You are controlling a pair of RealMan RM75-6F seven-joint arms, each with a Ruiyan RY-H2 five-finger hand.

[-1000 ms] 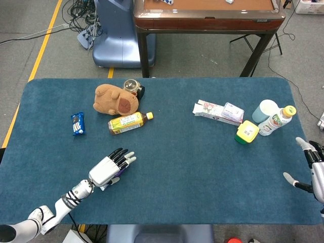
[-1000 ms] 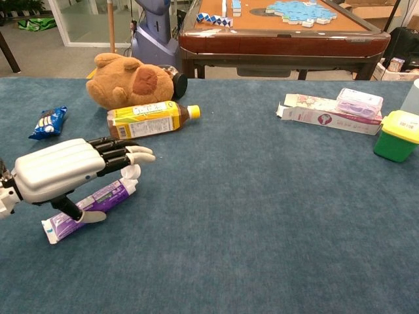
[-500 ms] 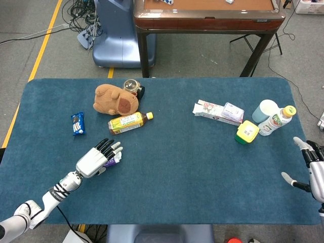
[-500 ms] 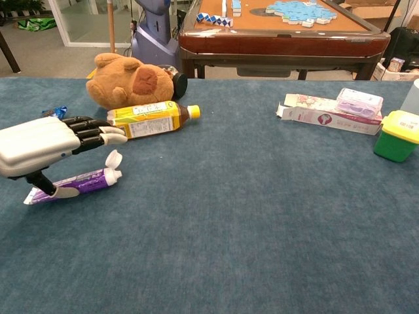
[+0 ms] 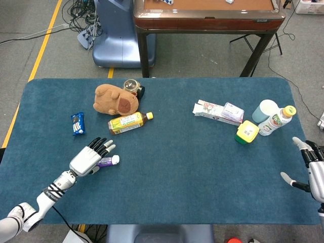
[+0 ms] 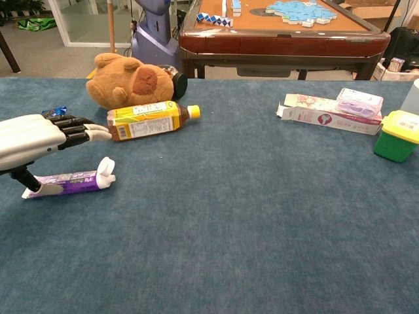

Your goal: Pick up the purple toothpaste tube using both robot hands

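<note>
The purple toothpaste tube [image 6: 69, 182] lies flat on the blue table at the front left, its white cap [image 6: 105, 171] pointing right. My left hand [image 6: 33, 140] hovers over the tube's tail with fingers stretched out straight, and only the thumb reaches down to touch the tube. From the head view the left hand [image 5: 91, 156] covers most of the tube [image 5: 107, 162]. My right hand [image 5: 311, 169] is far off at the table's right edge, fingers spread, holding nothing. The chest view does not show it.
A brown plush toy [image 5: 115, 99], a yellow bottle [image 5: 129, 122] and a blue snack packet [image 5: 77, 123] lie behind the tube. At the right are a flat box [image 5: 217, 112], a green container with a yellow lid [image 5: 246, 132], a cup [image 5: 265, 111] and a bottle [image 5: 277, 120].
My left hand has moved left and back across the table. The tube went with it and turned to lie level, cap to the right. The right hand barely moved.
</note>
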